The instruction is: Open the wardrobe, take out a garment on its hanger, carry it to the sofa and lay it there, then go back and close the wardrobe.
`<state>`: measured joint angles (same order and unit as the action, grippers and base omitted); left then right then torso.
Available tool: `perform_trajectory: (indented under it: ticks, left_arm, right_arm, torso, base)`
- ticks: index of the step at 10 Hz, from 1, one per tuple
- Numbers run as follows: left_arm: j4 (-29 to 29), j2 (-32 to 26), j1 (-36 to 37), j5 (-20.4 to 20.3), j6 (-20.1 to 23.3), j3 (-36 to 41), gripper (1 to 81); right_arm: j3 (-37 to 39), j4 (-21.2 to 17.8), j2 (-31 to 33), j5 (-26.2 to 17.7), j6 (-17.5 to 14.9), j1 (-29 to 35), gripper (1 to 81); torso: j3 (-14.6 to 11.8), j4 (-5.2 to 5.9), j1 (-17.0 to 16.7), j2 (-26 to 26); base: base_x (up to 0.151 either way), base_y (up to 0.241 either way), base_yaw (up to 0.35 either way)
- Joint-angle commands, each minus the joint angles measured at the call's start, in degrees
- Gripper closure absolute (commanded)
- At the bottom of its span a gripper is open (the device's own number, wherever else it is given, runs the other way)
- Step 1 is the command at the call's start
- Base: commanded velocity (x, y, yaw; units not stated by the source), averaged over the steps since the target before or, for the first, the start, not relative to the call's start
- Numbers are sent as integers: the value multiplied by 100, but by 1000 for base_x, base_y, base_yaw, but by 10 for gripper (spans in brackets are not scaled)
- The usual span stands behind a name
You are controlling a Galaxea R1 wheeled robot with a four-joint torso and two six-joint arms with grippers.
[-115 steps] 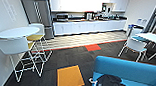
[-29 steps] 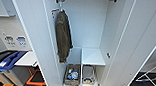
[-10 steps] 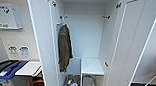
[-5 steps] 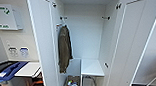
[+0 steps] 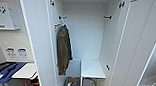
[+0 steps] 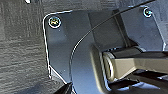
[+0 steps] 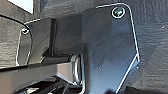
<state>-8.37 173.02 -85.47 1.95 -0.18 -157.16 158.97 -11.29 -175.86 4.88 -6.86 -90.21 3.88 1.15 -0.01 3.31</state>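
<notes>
Wardrobe (image 5: 79, 33) doors stand wide for access, olive jacket (image 5: 63, 49) on its hook; I can't tell either pincer's state.

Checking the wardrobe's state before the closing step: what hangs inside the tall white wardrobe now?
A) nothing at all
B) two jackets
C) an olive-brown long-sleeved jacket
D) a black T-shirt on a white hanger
C: with both doors of the tall white wardrobe open, a single olive-brown long-sleeved jacket hangs on its left side.
</notes>
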Motion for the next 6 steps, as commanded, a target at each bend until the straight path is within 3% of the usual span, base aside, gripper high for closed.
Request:
perform_trajectory:
  ticks: [1, 6]
  left_arm:
    - [-41, -22, 289, 315, 27, 10, 10]
    - [-41, -22, 289, 315, 27, 10, 10]
  right_arm:
    - [-25, -58, -30, -312, -26, 253, 10]
    - [-25, -58, -30, -303, -26, 253, 10]
  torso:
    - [0, 0, 1, 0]
    - [0, 0, 1, 0]
  base:
    - [115, 0, 0]
    - [115, 0, 0]
